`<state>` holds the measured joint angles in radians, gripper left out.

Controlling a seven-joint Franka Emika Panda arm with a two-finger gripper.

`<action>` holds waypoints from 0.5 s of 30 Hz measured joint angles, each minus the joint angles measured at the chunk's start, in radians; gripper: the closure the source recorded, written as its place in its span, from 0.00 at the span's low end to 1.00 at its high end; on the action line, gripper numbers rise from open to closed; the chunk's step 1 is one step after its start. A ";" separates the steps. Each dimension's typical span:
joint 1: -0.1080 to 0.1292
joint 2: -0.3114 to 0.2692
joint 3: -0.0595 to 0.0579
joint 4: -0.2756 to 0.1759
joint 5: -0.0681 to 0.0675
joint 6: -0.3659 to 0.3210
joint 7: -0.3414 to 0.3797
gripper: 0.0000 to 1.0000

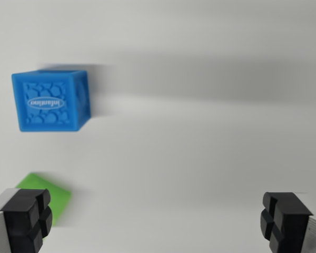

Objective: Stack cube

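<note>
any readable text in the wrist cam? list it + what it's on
"Infantino": white lettering in an oval on the embossed top face of the blue cube, slightly blurred but legible.
Green cube: no text visible on the part in view.
Hand: no markings visible on its black fingertips.

1. The bright blue rubbery cube [50, 101] has a raised pattern of rounded stones and a white oval logo on its face.
2. The light green block [52, 193] is plain.
3. The matte white table [200, 158] carries soft grey shadows.
4. The gripper's black fingertip pads [29, 219] sit on pale grey fingers.
</note>
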<state>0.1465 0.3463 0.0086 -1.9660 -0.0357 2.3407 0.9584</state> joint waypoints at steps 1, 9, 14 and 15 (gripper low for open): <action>0.004 0.008 0.001 0.001 0.000 0.006 0.004 0.00; 0.031 0.067 0.007 0.019 0.000 0.039 0.035 0.00; 0.048 0.106 0.011 0.033 0.000 0.058 0.052 0.00; 0.052 0.114 0.011 0.037 0.000 0.062 0.056 0.00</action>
<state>0.1982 0.4607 0.0200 -1.9291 -0.0357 2.4031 1.0148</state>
